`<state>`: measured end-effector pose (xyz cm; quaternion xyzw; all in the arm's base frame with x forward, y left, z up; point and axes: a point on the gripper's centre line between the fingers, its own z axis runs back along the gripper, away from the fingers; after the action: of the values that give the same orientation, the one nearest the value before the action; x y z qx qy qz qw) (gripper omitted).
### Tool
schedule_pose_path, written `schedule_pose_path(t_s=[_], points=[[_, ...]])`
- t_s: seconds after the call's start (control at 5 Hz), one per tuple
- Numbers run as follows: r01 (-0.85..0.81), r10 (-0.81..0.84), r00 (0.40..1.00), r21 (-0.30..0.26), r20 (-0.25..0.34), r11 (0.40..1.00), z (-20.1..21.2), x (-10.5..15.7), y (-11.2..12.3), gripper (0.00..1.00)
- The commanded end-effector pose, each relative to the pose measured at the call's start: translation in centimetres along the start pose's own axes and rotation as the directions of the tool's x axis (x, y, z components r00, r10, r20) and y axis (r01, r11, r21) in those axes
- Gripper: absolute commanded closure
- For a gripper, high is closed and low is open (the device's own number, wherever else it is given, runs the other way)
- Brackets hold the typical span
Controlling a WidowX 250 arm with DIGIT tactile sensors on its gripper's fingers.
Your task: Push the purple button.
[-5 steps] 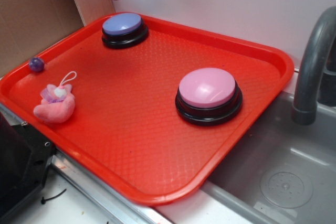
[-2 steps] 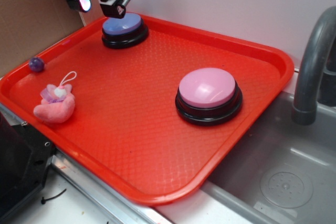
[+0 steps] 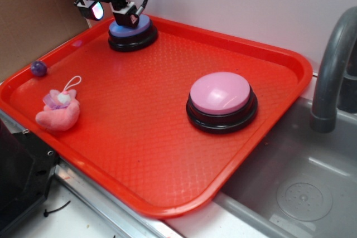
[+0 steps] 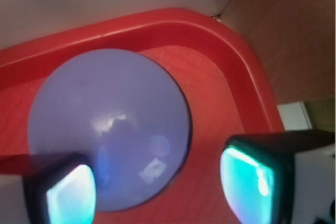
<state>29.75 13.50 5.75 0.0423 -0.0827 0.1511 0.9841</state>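
The red tray (image 3: 268, 110) carries the purple button (image 3: 135, 30) in its far left corner. The hand (image 3: 111, 10) hangs just above this button with its fingers (image 4: 71, 195) spread apart and empty, one finger over the dome, the other beside it.

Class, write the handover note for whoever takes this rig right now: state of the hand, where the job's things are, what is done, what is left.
Hand: open, holding nothing, low at the tray's far left corner.
One finger is over the purple button; the other hangs to its left, above the tray. The wrist view shows the button beneath the fingertips.
Purple button: far left corner of the red tray, upright on its black base.
Pink button, plush toy and small purple ball are off the path.
Done: the hand is positioned over the button.
Left: contact cannot be told; press down, then lift clear.
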Motion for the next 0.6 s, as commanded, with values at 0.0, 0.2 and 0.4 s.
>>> schedule_pose_path(t_s=[0.0,0.2,0.4], points=[[-0.012,0.013,0.999,-0.016,0.05,1.0,0.99,1.39,0.88,0.0],[-0.004,0.004,0.999,-0.01,0.038,1.0,1.21,1.21,0.64,0.0],[0.002,-0.001,1.0,-0.026,0.024,1.0,1.38,1.01,0.24,0.0]])
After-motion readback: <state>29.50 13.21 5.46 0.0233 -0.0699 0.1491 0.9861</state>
